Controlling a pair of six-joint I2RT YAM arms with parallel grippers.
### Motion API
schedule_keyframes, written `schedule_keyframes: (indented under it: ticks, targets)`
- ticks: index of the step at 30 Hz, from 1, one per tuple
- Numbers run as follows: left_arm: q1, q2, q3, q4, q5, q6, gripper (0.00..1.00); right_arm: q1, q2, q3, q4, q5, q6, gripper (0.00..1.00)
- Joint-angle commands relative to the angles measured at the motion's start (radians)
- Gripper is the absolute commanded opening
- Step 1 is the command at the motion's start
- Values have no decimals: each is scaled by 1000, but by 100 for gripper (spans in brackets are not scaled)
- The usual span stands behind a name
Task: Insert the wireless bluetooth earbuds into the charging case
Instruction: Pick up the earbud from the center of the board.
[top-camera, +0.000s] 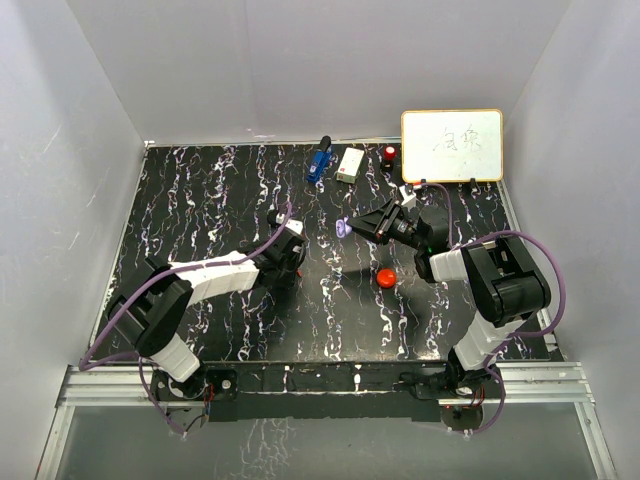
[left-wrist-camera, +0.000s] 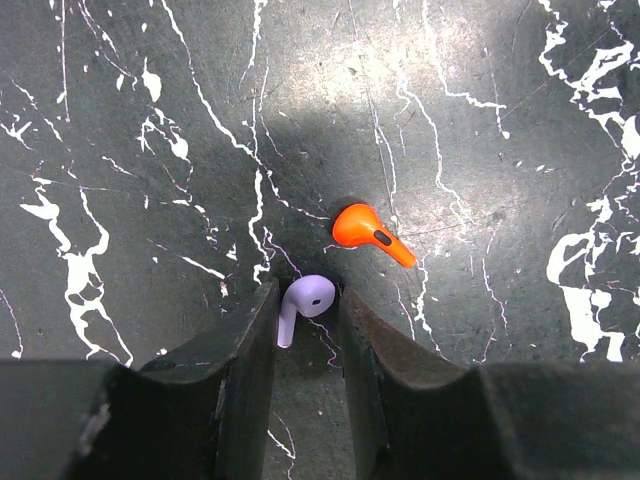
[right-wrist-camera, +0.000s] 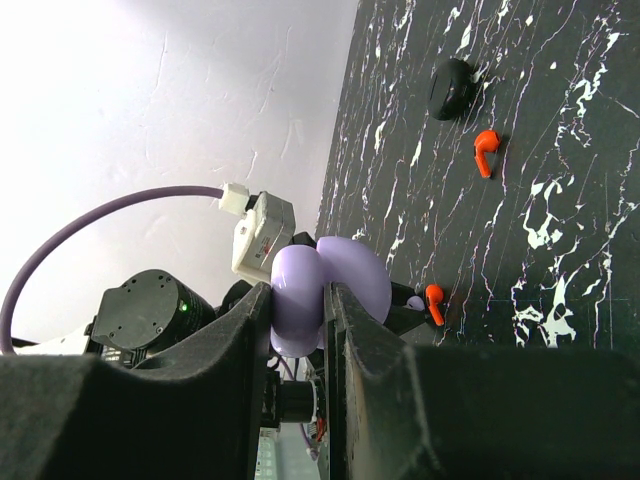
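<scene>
A purple earbud (left-wrist-camera: 305, 298) lies on the black marbled table (left-wrist-camera: 150, 200), and my left gripper (left-wrist-camera: 308, 295) has its fingers close against both of its sides. An orange-red earbud (left-wrist-camera: 368, 232) lies just beyond those fingertips, free. My right gripper (right-wrist-camera: 300, 290) is shut on a purple charging case (right-wrist-camera: 350, 265) and holds it above the table, to the right of the left gripper (top-camera: 288, 265). From above, that case (top-camera: 343, 228) shows at the right gripper's (top-camera: 354, 226) tip. A second orange-red earbud (right-wrist-camera: 486, 150) lies farther off beside a black rounded case (right-wrist-camera: 452, 88).
A red puck-like case (top-camera: 386, 276) sits on the table below the right gripper. At the back stand a blue gadget (top-camera: 318, 160), a white box (top-camera: 350, 165), a small red item (top-camera: 389, 154) and a whiteboard (top-camera: 452, 145). White walls enclose the table.
</scene>
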Motion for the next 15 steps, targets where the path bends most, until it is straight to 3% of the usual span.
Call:
schedule_keyframes:
  ticks: [1,8,15]
  targets:
    - [-6,29,1,-79,-20,13,28,2,5,10,58,-11,-10,0]
    - [-7,34,-1,-80,-16,12,27,2,5,6,60,-11,-10,0]
    - [-8,46,9,-81,-19,18,19,2,7,6,61,-11,-9,0]
